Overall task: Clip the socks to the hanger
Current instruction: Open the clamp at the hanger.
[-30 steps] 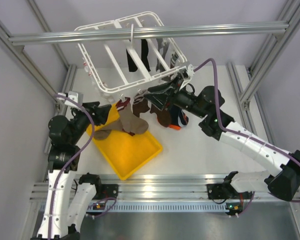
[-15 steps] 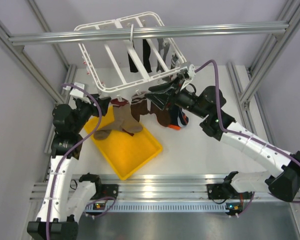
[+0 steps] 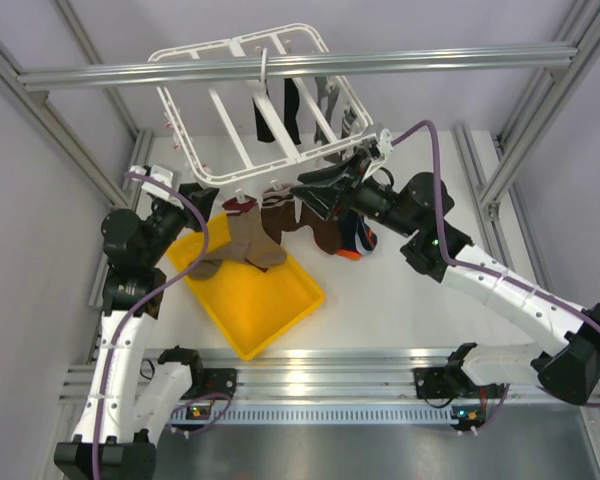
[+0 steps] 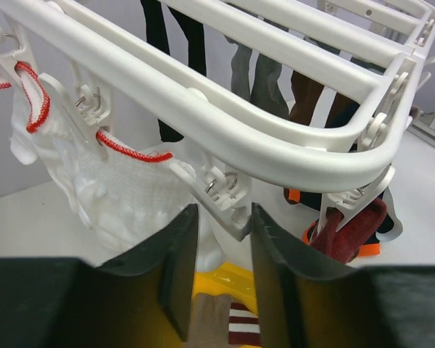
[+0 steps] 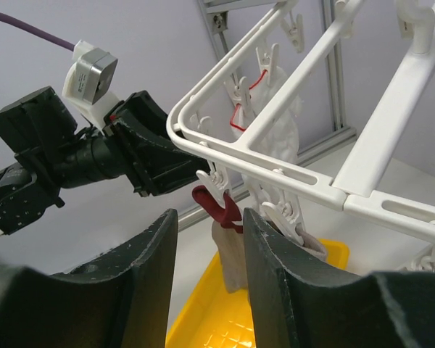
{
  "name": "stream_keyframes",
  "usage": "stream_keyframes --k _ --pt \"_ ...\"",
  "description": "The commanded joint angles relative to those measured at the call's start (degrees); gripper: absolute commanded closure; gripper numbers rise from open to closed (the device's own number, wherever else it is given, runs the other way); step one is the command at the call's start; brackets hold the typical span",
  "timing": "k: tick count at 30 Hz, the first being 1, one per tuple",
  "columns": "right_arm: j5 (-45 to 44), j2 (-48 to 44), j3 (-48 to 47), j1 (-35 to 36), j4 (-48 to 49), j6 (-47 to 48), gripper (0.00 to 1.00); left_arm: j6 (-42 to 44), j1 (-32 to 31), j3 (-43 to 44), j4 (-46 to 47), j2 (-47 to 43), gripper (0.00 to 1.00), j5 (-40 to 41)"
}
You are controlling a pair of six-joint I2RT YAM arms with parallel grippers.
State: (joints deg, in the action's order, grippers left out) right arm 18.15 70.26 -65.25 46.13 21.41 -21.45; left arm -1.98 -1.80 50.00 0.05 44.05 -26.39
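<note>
The white hanger (image 3: 180, 130) hangs from the top bar. Dark socks (image 3: 265, 115) hang inside it, and brown socks (image 3: 325, 235) hang from its front rail. My left gripper (image 3: 202, 198) is open at the front-left corner. In the left wrist view (image 4: 223, 217) a white clip (image 4: 228, 210) lies between its fingertips, beside a clipped white sock with red trim (image 4: 123, 188). My right gripper (image 3: 305, 190) is open under the front rail. In the right wrist view (image 5: 210, 217) a clipped tan sock with a dark red cuff (image 5: 230, 261) hangs between its fingers.
A yellow tray (image 3: 280, 310) lies below the hanger, with a tan sock (image 3: 250, 245) and a striped sock (image 4: 243, 326) at its far end. A navy sock with orange trim (image 3: 358, 240) hangs by the right arm. Aluminium frame posts stand at both sides.
My left gripper has shifted slightly at the hanger's front-left rail. The right arm has hardly moved.
</note>
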Motion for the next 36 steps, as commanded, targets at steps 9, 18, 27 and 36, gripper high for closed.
stream_keyframes --k 9,18,27,36 --pt "-0.22 -3.02 0.04 0.72 1.62 0.45 0.62 3.47 0.31 0.45 3.63 -2.30 0.84 -6.91" --pt "-0.49 -4.60 1.97 0.63 2.06 -0.43 0.66 8.56 -1.09 2.38 -2.05 -2.31 0.99 -12.81" --pt "-0.92 -4.87 1.53 0.63 0.74 -1.92 0.71 25.94 -26.10 5.81 -9.98 2.43 0.99 5.71" --pt "-1.37 -4.43 1.18 0.72 0.30 -2.62 0.76 30.36 -33.70 8.19 -10.95 5.43 1.00 16.80"
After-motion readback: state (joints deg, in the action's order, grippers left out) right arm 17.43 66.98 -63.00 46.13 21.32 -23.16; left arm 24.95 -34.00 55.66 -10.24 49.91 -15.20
